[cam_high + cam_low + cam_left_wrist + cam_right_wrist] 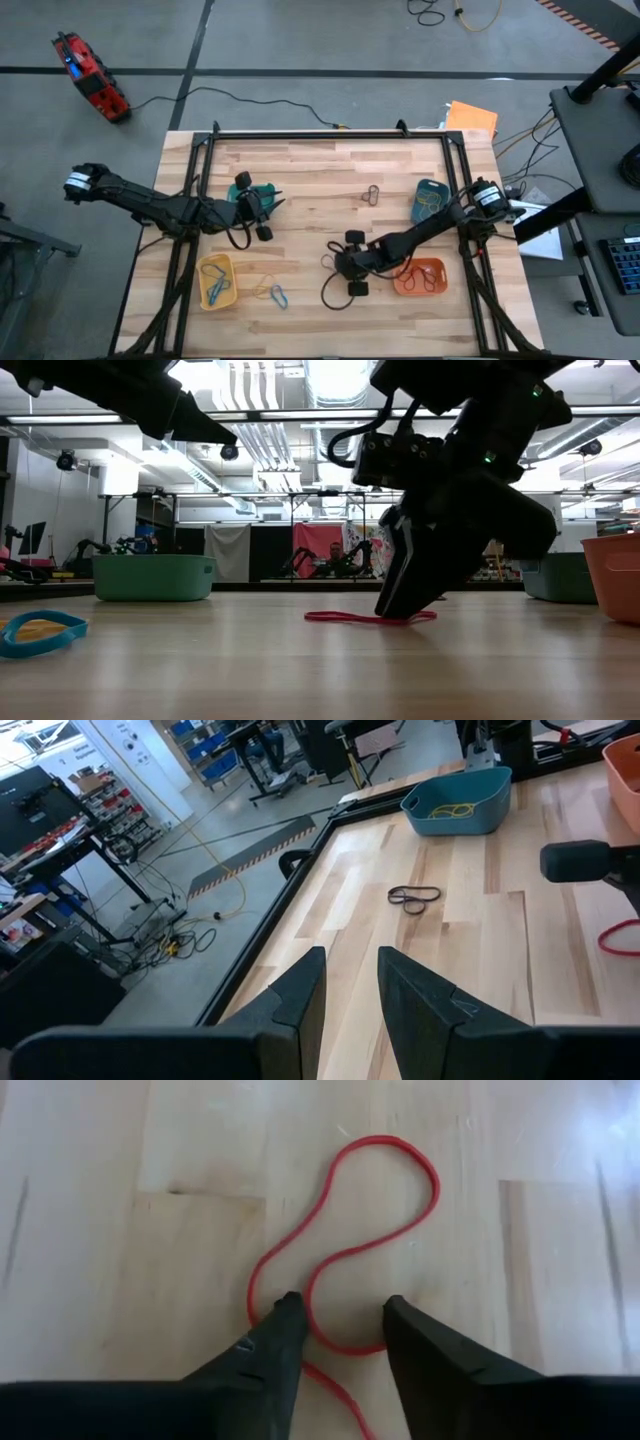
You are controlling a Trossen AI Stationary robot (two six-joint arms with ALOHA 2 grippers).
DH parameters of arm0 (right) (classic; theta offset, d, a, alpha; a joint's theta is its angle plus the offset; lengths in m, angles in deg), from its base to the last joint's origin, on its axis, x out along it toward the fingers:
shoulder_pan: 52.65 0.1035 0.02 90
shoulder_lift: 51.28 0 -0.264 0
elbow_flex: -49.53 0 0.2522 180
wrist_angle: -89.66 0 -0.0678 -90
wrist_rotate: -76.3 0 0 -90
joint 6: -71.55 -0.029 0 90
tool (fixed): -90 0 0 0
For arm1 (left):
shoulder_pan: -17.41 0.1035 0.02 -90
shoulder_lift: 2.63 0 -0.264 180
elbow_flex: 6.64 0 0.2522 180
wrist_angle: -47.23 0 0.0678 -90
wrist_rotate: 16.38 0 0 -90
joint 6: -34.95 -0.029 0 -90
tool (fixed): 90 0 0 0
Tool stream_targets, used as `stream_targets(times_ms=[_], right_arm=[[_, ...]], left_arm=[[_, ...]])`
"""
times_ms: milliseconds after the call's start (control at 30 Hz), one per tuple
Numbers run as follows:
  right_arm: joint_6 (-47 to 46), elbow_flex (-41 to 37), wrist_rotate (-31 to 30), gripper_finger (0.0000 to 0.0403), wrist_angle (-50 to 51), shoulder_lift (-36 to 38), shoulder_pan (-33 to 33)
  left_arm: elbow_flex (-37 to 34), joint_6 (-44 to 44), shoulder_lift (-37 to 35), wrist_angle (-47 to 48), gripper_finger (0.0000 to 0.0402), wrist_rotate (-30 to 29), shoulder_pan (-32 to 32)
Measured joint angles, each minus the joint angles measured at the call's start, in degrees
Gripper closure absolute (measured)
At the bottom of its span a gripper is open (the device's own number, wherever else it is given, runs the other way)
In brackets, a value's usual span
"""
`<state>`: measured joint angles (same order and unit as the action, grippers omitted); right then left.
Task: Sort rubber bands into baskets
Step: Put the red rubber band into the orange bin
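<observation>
pale wooden table [300, 190] under bright workshop lights, with four baskets spread over it: a green basket [262, 193] near the left arm, a teal-blue basket [430, 200] with a yellow band inside, a yellow basket [216, 279] holding a blue band, and an orange basket [420, 277] at the right arm's side.

the right gripper [338, 1330] is down at the table near the middle, its fingers parted a little and straddling a strand of the red rubber band [350, 1240], which lies flat in a loose figure-eight. the tips look to be touching the wood, not yet closed on anything.

the left gripper [350, 990] hangs over the green basket, fingers slightly apart and holding nothing.

a dark rubber band [372, 194] lies loose farther back, and blue and yellow bands [272, 293] sit beside the yellow basket.

my worry is the pinch: the band is thin and flat, so closing fingers may slide over it or catch only one strand, letting it snap free on the lift. pressing harder could drag the loop sideways across the wood.
</observation>
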<state>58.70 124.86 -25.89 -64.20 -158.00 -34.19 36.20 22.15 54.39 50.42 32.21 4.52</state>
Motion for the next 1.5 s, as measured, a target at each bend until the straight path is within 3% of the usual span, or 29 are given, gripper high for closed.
stream_targets(times_ms=[267, 400, 833, 1233, 1500], right_arm=[[4.98, -0.10, -1.67, 0.0382, 0.31, -0.22, -0.08], [5.52, -0.20, -2.95, 0.0392, 0.20, -0.22, -0.10], [7.93, -0.13, -7.63, 0.0394, -1.51, 3.14, -0.46], [6.87, -0.06, -6.93, 0.0392, -1.73, 6.14, -0.68], [2.39, -0.10, -4.41, 0.0331, -2.77, 2.69, -1.58]], left_arm=[[0.00, 0.00, 0.00, 0.01, 0.0322, 0.00, 0.00], [0.00, -0.15, 0.01, 0.00, 0.0322, 0.00, 0.00], [0.00, -0.20, -0.01, 0.02, 0.0322, -0.02, 0.00], [0.00, -0.22, 0.01, 0.30, 0.0322, -0.02, 0.07], [0.00, -0.24, 0.01, 0.44, 0.0322, -0.04, 0.19]])
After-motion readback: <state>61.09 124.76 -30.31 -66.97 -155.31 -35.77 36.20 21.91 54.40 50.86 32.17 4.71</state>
